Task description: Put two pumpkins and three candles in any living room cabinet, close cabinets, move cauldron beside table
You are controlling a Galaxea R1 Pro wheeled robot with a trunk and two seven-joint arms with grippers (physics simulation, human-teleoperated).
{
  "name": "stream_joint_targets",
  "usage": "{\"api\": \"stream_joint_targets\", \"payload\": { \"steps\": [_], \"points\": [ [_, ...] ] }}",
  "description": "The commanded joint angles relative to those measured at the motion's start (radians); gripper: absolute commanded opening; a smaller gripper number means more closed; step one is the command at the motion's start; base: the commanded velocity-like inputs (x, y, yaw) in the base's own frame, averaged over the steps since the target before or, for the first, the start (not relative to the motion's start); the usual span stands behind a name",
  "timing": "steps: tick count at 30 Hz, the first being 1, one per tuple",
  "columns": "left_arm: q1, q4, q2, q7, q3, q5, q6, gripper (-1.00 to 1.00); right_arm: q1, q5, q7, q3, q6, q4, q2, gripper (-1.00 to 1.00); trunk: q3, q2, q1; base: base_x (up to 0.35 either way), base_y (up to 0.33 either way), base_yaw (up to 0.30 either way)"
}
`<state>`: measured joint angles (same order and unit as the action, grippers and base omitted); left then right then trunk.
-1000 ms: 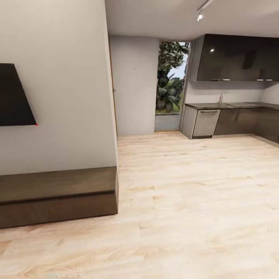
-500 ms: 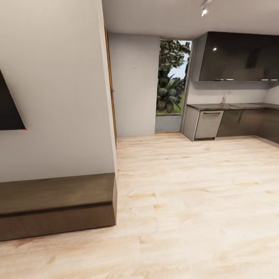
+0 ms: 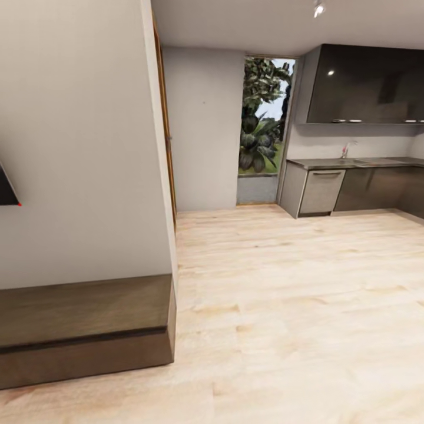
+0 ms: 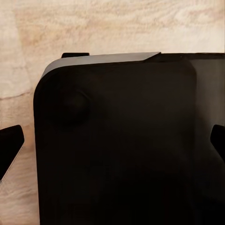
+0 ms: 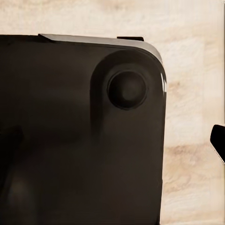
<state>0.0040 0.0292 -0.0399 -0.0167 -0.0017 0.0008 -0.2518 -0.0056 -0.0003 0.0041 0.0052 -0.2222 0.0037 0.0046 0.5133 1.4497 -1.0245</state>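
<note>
A long, low dark brown cabinet (image 3: 82,321) stands against the white wall at the lower left of the head view, its front flush and shut. The pumpkins, candles, cauldron and table are out of view. In the left wrist view my left gripper (image 4: 112,143) is open, with a dark fingertip (image 4: 10,143) at each side edge and the robot's black base (image 4: 117,140) below it over pale wood floor. My right gripper (image 5: 112,140) hangs open above the same base, one fingertip (image 5: 218,140) showing at the edge.
A corner of a black wall screen (image 3: 7,191) shows above the cabinet. The wall's end (image 3: 162,176) juts out beside a wide stretch of wood floor (image 3: 294,294). Grey kitchen units (image 3: 353,188) and a tall window (image 3: 262,126) stand at the far right.
The camera has moved, so the whole picture has shifted: the cabinet and black screen sit further left and lower, and the kitchen looks slightly closer. Nothing else has changed.
</note>
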Motion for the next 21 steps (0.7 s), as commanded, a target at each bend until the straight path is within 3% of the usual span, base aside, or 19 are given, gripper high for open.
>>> {"api": "stream_joint_targets", "payload": {
  "steps": [1,9,21],
  "points": [
    [0.0,0.001,0.0,-0.002,0.0,0.0,-0.001,1.0,-0.001,0.0,0.002,0.001,-0.003,0.001,0.0,1.0,0.001,0.0,-0.001,0.25,0.002,0.0],
    [0.0,0.001,0.0,-0.002,0.0,0.001,-0.001,1.0,-0.001,0.0,0.008,0.001,0.0,0.007,0.002,1.0,0.001,0.0,-0.001,0.082,0.001,0.0],
    [0.0,0.001,0.0,-0.002,0.002,0.003,-0.001,1.0,-0.001,-0.007,0.006,-0.003,-0.003,0.001,0.0,1.0,0.001,0.0,-0.001,0.267,0.095,0.01]
  ]
}}
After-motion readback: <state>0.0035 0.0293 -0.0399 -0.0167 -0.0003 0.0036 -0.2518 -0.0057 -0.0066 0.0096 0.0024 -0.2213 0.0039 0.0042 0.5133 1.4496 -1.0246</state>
